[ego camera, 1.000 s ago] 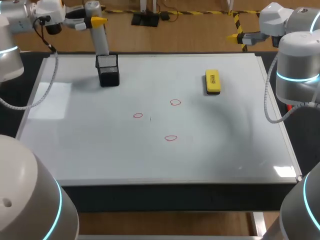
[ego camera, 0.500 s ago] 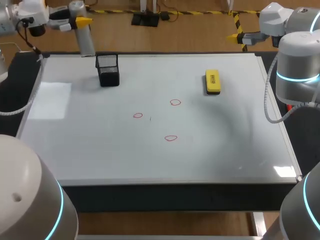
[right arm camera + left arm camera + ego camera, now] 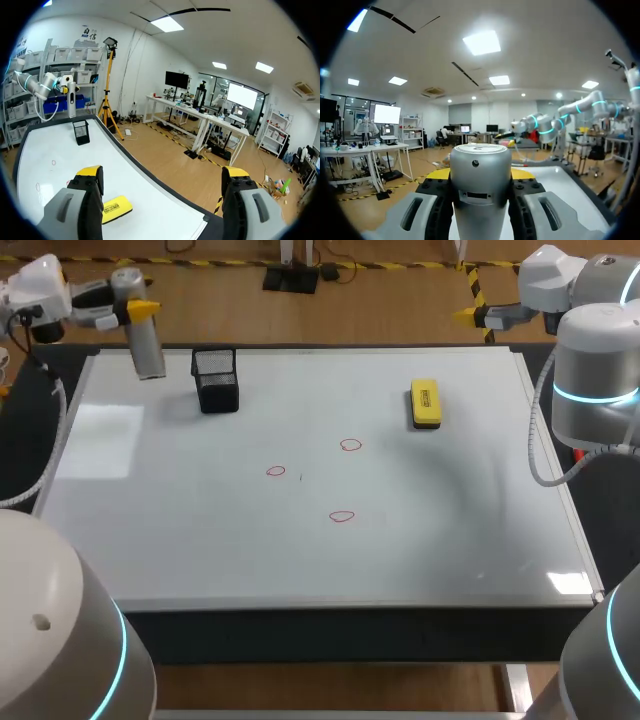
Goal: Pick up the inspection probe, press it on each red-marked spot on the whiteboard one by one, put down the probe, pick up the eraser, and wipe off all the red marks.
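Note:
The inspection probe (image 3: pixel 146 342), a grey cylinder, hangs upright over the whiteboard's (image 3: pixel 200 540) far left corner, with my left gripper (image 3: pixel 130 310) shut on its upper part. In the left wrist view the probe (image 3: pixel 480 185) fills the gap between the fingers (image 3: pixel 437 210). Three red marks (image 3: pixel 276 471), (image 3: pixel 350 445), (image 3: pixel 342 516) lie mid-board. The yellow eraser (image 3: pixel 425 403) lies flat at the far right. My right gripper (image 3: pixel 478 313) stays open beyond the far right corner; in its own view the right gripper (image 3: pixel 162 175) holds nothing, and the eraser (image 3: pixel 116 207) lies on the board beside one finger.
A black mesh holder (image 3: pixel 215 380) stands on the board just right of the probe, also seen as the holder (image 3: pixel 80 132) from the right wrist. The whiteboard's raised frame (image 3: pixel 560 490) runs along the edges. My right arm's elbow (image 3: pixel 595 370) stands off the board's right side.
My left arm has carried the probe leftward, from just above the black holder to the board's far left corner. The right arm, eraser and marks are unchanged.

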Action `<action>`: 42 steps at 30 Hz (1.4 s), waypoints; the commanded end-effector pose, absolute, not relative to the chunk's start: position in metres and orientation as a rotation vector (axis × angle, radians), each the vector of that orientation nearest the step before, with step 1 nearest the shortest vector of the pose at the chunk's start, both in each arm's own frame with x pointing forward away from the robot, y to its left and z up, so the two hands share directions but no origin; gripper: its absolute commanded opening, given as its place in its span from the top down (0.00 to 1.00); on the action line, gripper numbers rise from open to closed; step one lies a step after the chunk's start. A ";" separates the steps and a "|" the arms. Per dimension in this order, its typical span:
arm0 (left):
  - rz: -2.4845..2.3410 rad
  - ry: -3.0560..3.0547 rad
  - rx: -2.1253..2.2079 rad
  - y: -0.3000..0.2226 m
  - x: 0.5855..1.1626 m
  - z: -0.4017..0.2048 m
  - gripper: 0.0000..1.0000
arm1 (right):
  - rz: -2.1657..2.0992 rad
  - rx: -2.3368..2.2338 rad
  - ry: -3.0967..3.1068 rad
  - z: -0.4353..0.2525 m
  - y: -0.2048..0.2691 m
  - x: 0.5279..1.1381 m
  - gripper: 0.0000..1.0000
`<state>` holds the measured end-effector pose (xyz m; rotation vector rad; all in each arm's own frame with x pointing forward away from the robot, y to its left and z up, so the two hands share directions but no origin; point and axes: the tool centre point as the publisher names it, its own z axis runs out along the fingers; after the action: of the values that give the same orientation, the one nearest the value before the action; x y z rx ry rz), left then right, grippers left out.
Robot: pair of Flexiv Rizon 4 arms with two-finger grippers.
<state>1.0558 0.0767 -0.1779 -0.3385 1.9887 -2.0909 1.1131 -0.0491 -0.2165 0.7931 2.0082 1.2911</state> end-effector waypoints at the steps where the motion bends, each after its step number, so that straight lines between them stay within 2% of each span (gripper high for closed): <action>1: -2.080 1.978 -0.372 0.076 1.049 -0.187 1.00 | 1.291 0.793 2.011 -0.216 -0.050 1.114 0.00; 34: -2.071 1.973 -0.404 0.076 1.047 -0.191 1.00 | 1.291 0.793 2.011 -0.216 -0.050 1.114 0.00; 42: -2.071 1.973 -0.404 0.076 1.047 -0.191 1.00 | 1.156 0.451 2.381 -0.235 -0.032 1.102 0.00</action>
<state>1.0484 0.0757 -0.1922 -0.4028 1.9735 -2.0735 1.1006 -0.0289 -0.2390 0.5986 2.1392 1.2457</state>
